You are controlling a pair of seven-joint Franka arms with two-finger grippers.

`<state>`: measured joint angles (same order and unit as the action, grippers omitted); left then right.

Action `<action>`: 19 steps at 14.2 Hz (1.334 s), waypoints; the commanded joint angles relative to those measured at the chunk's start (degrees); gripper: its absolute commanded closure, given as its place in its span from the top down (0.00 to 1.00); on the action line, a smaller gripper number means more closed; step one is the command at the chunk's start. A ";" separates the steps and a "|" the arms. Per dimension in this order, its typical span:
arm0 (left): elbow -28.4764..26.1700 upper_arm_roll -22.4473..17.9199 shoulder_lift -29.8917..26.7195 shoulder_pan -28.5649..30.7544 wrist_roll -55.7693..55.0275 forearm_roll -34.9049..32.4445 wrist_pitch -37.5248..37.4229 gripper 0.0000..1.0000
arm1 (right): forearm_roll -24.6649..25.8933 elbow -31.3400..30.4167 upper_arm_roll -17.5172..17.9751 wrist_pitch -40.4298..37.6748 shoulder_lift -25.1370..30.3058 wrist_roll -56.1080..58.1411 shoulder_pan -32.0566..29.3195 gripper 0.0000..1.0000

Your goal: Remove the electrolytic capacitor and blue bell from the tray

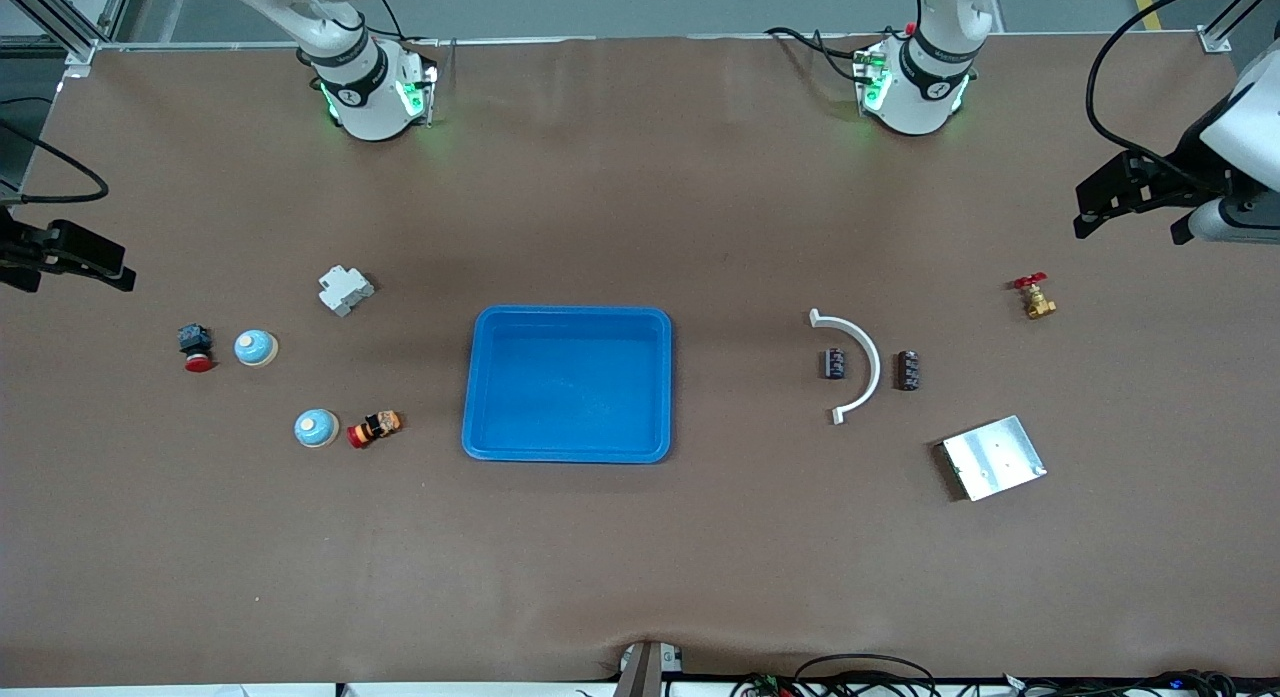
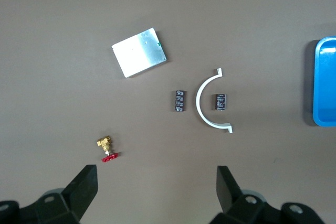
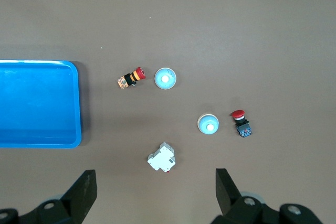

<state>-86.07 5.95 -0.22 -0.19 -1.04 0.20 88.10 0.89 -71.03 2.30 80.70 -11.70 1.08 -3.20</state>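
Even, soft overhead light covers my matte brown surface (image 1: 640,557), brighter near the front camera and dimmer toward my bases. Shadows stay short and faint. The glossy blue plastic tray (image 1: 568,455) shows mild sheen. My dark fingers (image 2: 84,190) look slightly soft in wrist views.

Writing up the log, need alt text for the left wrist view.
The left end effector, fingers wide open, hangs above bare brown table. Below lie two dark capacitors either side of a white curved bracket, a metal plate, a brass valve and the blue tray's edge.
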 commanded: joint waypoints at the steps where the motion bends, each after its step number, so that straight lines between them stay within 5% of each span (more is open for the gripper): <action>1: 1.43 0.11 0.04 0.46 1.31 1.21 -1.35 1.00 | 0.60 -0.08 -0.01 -0.54 0.89 0.07 0.82 1.00; 19: 1.70 0.29 -1.10 0.46 3.50 -1.87 -2.58 1.00 | 0.08 0.54 -0.27 -3.18 2.64 -3.71 2.23 1.00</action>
<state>-84.68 6.02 -0.52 -0.11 1.05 -0.60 86.62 1.93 -70.19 2.24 78.16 -9.97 -1.37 -0.52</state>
